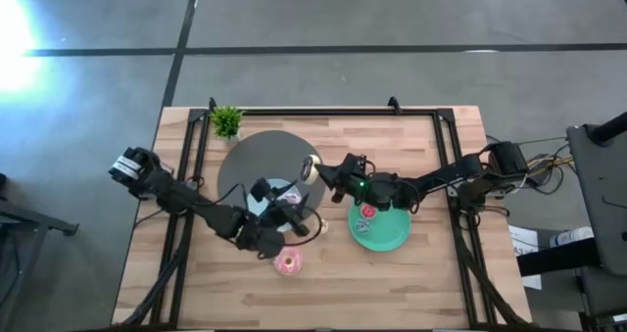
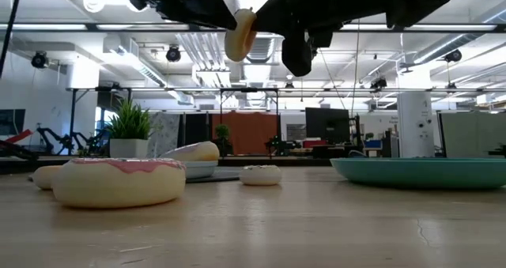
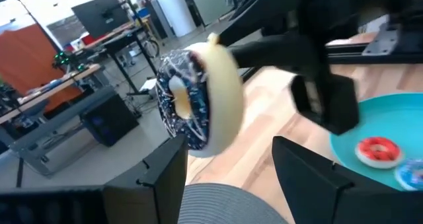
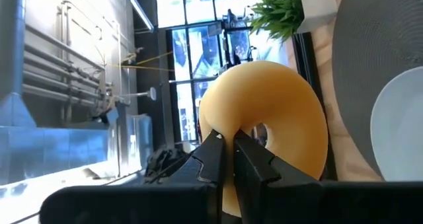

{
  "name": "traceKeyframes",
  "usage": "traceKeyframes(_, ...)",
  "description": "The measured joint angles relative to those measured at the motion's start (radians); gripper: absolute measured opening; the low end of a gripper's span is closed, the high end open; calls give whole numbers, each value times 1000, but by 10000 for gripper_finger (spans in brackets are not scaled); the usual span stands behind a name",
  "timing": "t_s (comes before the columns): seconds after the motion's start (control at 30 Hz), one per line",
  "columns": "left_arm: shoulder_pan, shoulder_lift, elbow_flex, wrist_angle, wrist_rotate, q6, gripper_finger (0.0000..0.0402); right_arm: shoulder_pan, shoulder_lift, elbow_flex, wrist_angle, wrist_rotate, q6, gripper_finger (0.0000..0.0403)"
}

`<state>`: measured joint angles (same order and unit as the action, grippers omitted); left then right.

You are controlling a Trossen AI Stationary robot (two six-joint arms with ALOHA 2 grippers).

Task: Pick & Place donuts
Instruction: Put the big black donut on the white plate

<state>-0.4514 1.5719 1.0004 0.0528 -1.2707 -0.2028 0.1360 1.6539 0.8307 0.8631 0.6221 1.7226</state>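
Observation:
A cream donut (image 1: pixel 311 167) with dark-blue sprinkled frosting (image 3: pixel 198 98) hangs on edge high above the table (image 2: pixel 239 32). My right gripper (image 4: pixel 228 139) is shut on it. My left gripper (image 3: pixel 228 148) is open; its two fingers point toward the donut but are still short of it. In the high view the left gripper (image 1: pixel 292 197) is over the light-blue plate (image 1: pixel 277 189). A pink donut (image 1: pixel 288 262) lies flat on the wood near the front. A red donut (image 1: pixel 368 213) lies on the green plate (image 1: pixel 387 236). My right gripper pinches the donut's ring (image 4: pixel 215 128) between its two fingertips, beside the hole (image 4: pixel 264 135). The fingers come level from the table's right side. The donut stands on edge, lifted clear of the table, with its frosted face toward the left gripper.
A grey round mat (image 1: pixel 245 161) lies at the back centre under the light-blue plate. A small potted plant (image 1: pixel 226 121) stands at the far left. More small donuts lie near the plates (image 2: pixel 259 175). Black rails (image 1: pixel 186 175) run along the table's sides.

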Motion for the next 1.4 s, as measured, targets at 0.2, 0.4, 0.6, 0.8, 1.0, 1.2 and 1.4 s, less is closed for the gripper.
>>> traceKeyframes(0.2, 67, 0, 0, 8, 50, -1, 195, 1, 0, 14, 0, -5, 6, 13)
traceKeyframes(0.4, 93, 0, 2, 31, 56, 33, 194, 1, 0, 17, -11, -16, 19, 13)
traceKeyframes(0.6, 95, 0, 11, 42, 57, 76, 160, 0, 0, 17, -66, -24, 24, 13)
traceKeyframes(0.8, 95, 0, 11, 8, 59, 76, 62, -10, -4, 17, -115, -74, -64, 29)
traceKeyframes(1.0, 95, -12, 11, -190, 58, 12, 10, -37, -49, 16, -224, -227, -224, 103)
traceKeyframes(1.2, 91, -88, 11, -671, 157, -287, 9, -69, -211, 15, -560, -359, -475, 171)
traceKeyframes(1.4, 98, -150, -77, -853, 474, -250, 8, -74, -405, 15, -857, -364, -587, 194)
